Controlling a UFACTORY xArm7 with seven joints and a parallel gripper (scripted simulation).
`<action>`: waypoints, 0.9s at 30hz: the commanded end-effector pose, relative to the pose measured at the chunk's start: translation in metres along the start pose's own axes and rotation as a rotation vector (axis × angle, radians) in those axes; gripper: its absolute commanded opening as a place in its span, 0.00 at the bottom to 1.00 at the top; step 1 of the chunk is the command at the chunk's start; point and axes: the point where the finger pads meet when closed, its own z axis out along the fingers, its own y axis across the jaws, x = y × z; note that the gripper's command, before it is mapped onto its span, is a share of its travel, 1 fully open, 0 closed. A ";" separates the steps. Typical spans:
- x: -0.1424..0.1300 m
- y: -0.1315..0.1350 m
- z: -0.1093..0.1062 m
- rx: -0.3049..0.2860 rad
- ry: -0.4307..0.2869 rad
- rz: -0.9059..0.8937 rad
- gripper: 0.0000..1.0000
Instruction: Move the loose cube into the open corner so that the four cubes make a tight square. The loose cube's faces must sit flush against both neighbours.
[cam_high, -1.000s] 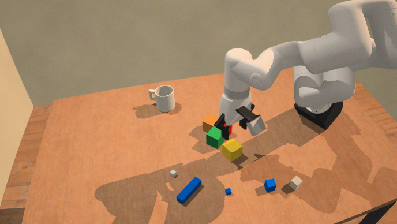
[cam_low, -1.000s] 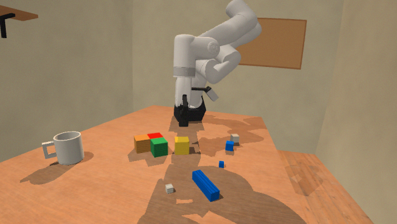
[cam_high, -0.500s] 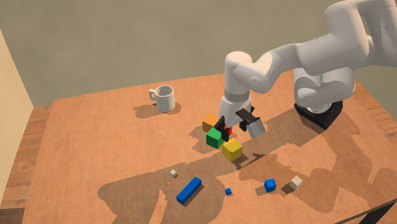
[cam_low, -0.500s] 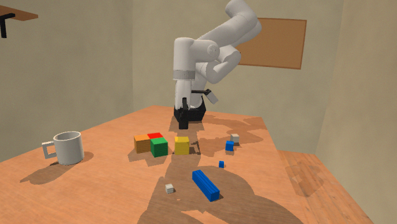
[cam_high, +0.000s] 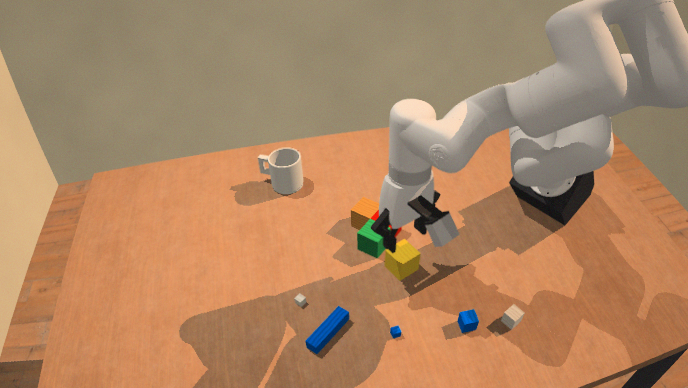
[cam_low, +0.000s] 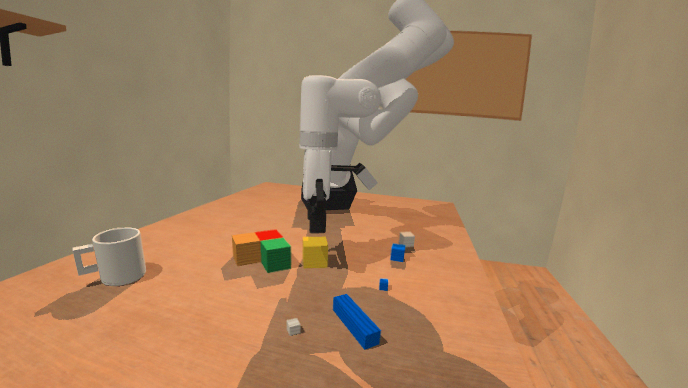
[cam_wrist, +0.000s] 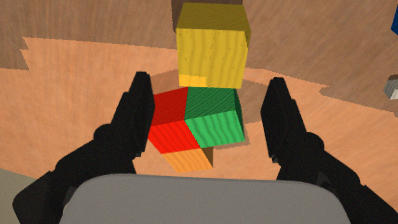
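Yellow cube (cam_high: 402, 260) (cam_low: 315, 253) (cam_wrist: 212, 56): wood-grained, sharp-edged, apart from green cube (cam_high: 370, 241) (cam_low: 276, 255) (cam_wrist: 216, 128).
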 end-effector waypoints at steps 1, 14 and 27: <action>-0.001 0.002 0.006 -0.003 -0.001 -0.001 0.82; -0.001 0.002 0.016 -0.003 -0.001 -0.001 0.82; -0.001 0.002 0.018 -0.003 -0.001 -0.001 0.82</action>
